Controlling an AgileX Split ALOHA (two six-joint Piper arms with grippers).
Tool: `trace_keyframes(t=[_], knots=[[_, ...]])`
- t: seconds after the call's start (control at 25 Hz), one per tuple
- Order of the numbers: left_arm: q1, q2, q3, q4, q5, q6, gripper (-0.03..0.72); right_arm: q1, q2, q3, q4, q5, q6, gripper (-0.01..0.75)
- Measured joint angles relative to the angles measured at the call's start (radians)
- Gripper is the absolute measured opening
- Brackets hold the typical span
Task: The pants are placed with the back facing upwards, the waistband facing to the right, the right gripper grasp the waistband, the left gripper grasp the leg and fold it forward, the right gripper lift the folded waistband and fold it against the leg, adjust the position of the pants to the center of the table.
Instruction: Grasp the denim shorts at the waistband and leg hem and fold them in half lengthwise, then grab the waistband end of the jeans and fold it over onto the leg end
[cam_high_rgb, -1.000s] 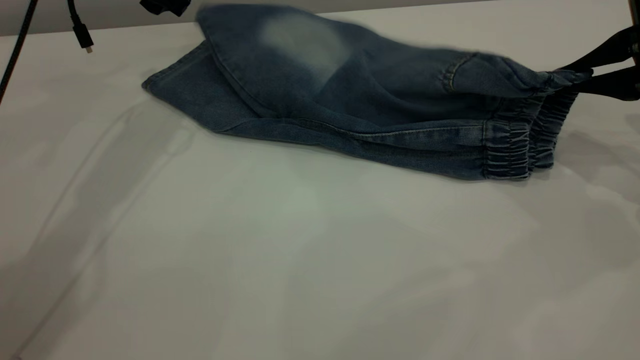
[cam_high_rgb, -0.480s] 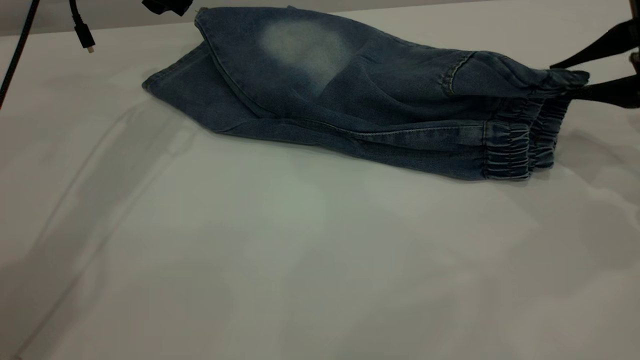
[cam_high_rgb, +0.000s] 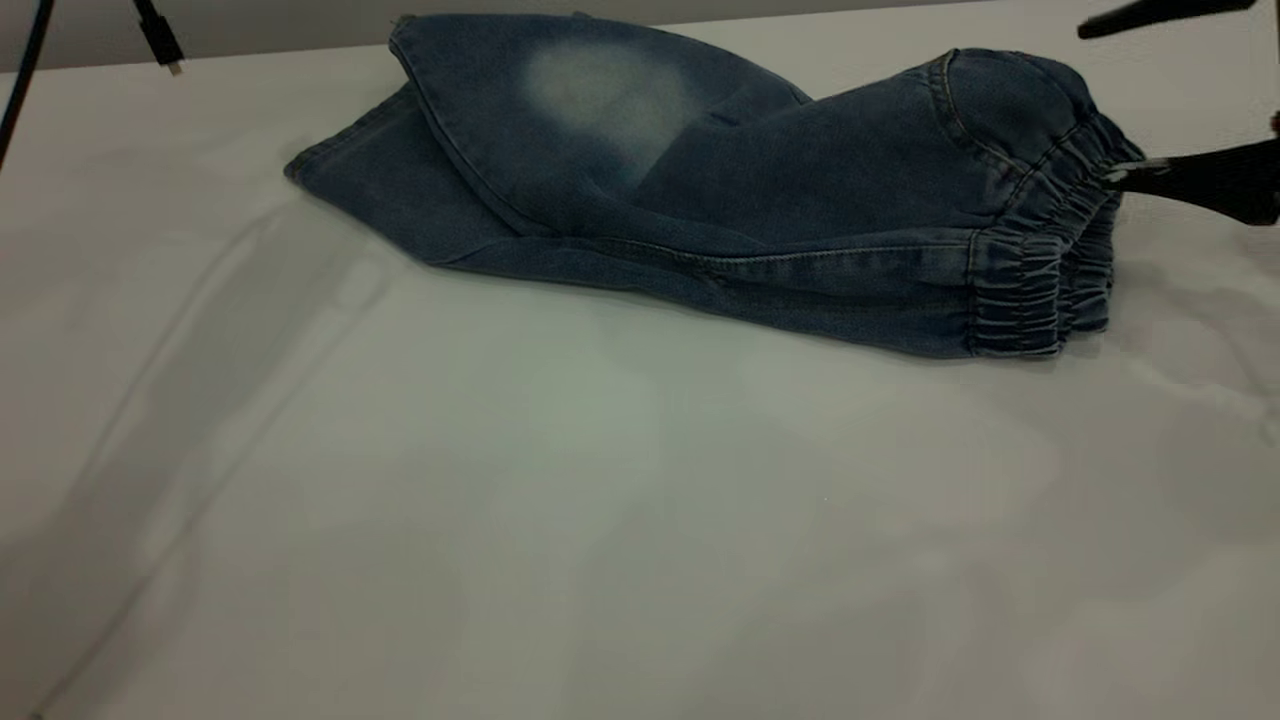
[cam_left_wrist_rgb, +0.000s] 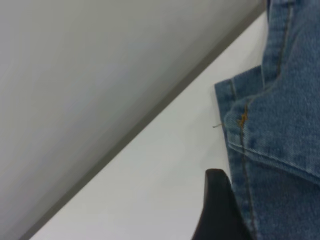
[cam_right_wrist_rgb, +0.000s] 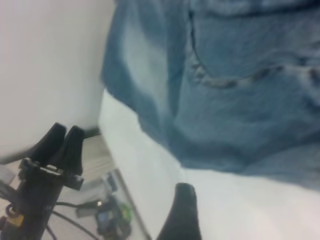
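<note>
The pants (cam_high_rgb: 700, 190) lie folded lengthwise toward the far edge of the table (cam_high_rgb: 560, 520), their long axis running left to right across the exterior view, hems pointing left and the gathered waistband (cam_high_rgb: 1040, 270) pointing right, its layers stacked with the upper one humped up. The right gripper (cam_high_rgb: 1130, 100) sits at that right end with its fingers spread wide apart, one finger (cam_high_rgb: 1190, 182) touching the waistband's edge and the other well above the cloth, so it holds nothing. The left gripper (cam_left_wrist_rgb: 220, 210) shows only one fingertip in its wrist view, near a denim hem, and it is partly open. The likely trouble is the next grasp: if the right gripper closes on only the raised top layer of elastic, the lower layers would stay on the table and the lengthwise fold would peel open when the waistband is carried over to the leg end. A closing finger could also push the bunched elastic sideways and skew the stack. Since the pants sit far back, a lift might drag them nearer the rear edge rather than toward the centre
</note>
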Motion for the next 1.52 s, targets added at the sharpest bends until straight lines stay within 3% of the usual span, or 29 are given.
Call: trace_keyframes(t=[0.24,0.68,1.0,1.52], knots=[[-0.004,-0.005,0.0,0.0,0.006,-0.013,0.433,0.018,0.002,0.073,-0.086,-0.081,0.068,0.564],[-0.055,-0.004,0.0,0.0,-0.002,-0.02,0.433,0.047,0.025,0.089,0.008,-0.159,0.016,0.564],[-0.058,-0.004,0.0,0.0,0.016,-0.019,0.433,0.061,0.183,0.031,0.002,-0.048,-0.026,0.564],[-0.058,-0.004,0.0,0.0,0.017,-0.019,0.433,0.06,0.215,-0.046,-0.001,-0.107,0.064,0.565]])
